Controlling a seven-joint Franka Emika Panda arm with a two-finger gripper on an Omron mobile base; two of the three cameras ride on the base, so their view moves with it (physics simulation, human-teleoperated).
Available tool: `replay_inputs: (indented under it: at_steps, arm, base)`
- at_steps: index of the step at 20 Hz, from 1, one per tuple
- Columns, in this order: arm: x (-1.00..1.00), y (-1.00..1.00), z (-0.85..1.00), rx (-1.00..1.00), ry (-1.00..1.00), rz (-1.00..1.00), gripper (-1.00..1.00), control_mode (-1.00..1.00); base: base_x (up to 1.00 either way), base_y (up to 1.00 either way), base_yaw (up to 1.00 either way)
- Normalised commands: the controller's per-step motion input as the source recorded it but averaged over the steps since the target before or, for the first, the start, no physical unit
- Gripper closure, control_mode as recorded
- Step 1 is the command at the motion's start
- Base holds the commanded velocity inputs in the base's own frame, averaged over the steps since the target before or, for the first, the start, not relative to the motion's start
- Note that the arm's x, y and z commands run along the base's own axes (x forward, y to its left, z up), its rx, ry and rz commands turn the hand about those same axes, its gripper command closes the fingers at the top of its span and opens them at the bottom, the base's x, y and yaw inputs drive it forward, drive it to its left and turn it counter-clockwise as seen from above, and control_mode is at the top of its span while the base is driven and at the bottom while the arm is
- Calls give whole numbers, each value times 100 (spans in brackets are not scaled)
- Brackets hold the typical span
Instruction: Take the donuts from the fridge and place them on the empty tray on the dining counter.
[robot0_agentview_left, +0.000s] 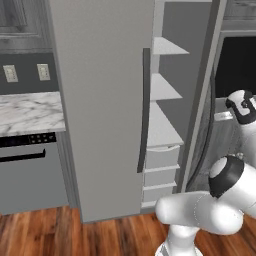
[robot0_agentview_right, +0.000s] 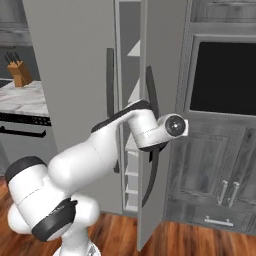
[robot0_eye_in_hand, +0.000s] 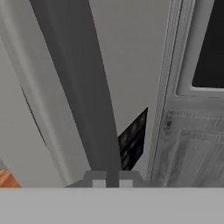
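The fridge (robot0_agentview_left: 100, 100) stands tall and light grey. Its left door is closed, with a long dark handle (robot0_agentview_left: 144, 110). The right door (robot0_agentview_right: 150, 190) is swung partly open and shows white shelves (robot0_agentview_left: 165, 90) and drawers inside. In the hand view the right door's dark handle (robot0_eye_in_hand: 83, 87) runs down between my fingertips, and my gripper (robot0_eye_in_hand: 112, 180) is shut on it. From the right base view my hand (robot0_agentview_right: 167, 127) sits against that handle (robot0_agentview_right: 151, 87). The donuts, the tray and the dining counter are out of view.
A grey appliance with a black panel (robot0_agentview_left: 27, 145) sits under a marble counter (robot0_agentview_left: 30, 110) left of the fridge. A knife block (robot0_agentview_right: 19, 74) stands there. To the right are a black wall oven (robot0_agentview_right: 225, 75) and grey cabinets (robot0_agentview_right: 220, 185). The floor is wood.
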Motion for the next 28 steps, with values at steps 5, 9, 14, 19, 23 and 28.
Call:
replay_inputs:
  at_steps: [5,9,14,19,23,28]
  arm:
    - [-44,-4,1,0,-9,0,-100,-100]
    - [-56,56,9,-15,-20,0,-100,-100]
    - [-23,96,7,-33,-12,-1,-100,-100]
    - [0,100,48,-38,0,-9,-100,-100]
    - [-2,100,30,-40,0,-16,-100,-100]
    - [0,92,0,-51,0,-16,-100,-100]
  base:
    - [0,0,0]
    - [0,0,0]
    - [0,0,0]
    - [0,0,0]
    - [0,0,0]
    - [0,0,0]
